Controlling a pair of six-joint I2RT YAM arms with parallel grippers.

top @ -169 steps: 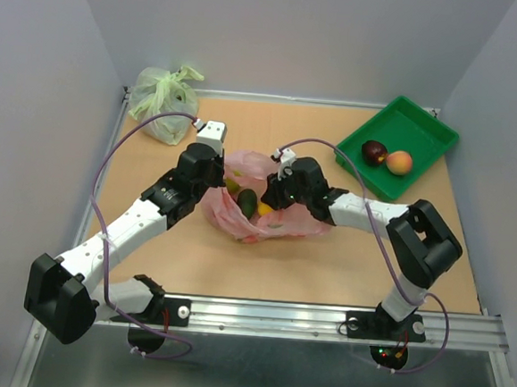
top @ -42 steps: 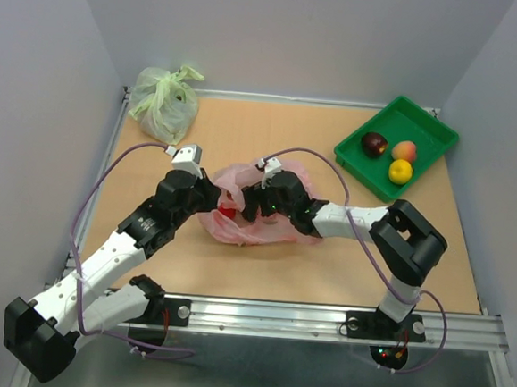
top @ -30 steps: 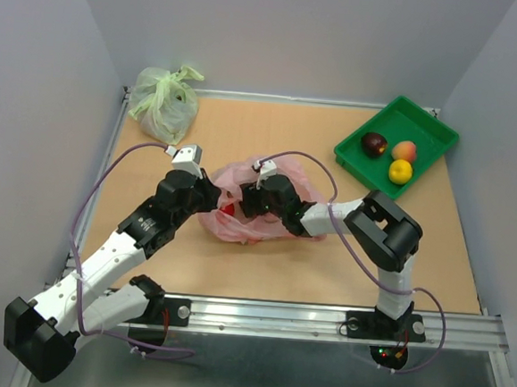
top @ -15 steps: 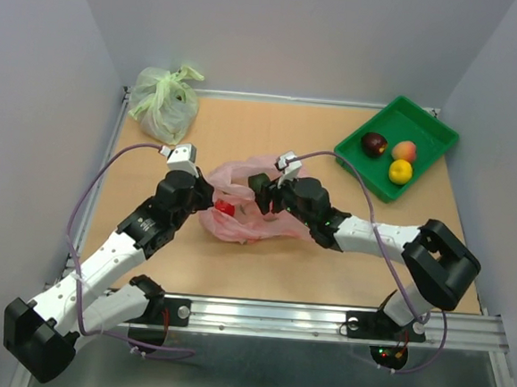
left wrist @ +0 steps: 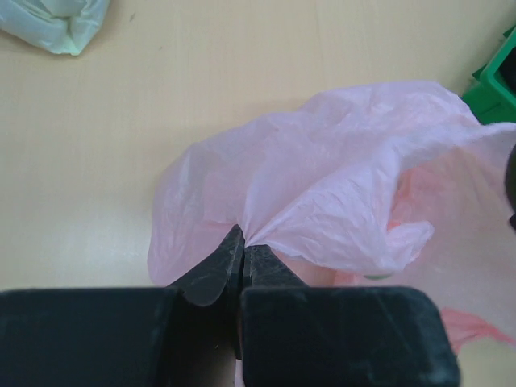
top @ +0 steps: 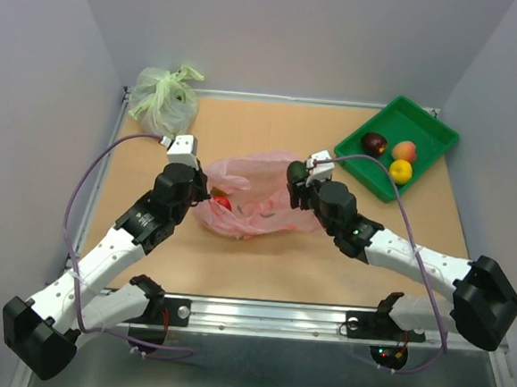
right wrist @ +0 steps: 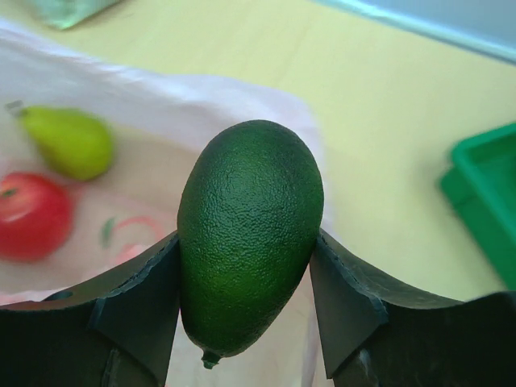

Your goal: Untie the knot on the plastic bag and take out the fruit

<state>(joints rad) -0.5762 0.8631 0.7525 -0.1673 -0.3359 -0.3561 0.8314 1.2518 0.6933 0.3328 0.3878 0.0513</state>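
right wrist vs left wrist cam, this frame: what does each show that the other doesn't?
Right wrist only: the right gripper closed on a dark green fruit, with a green pear and a red fruit lying inside the bag behind it.
Left wrist only: the left gripper shut on a pinched fold of the plastic bag.
Both: the plastic bag, a corner of the green tray and the tan table.
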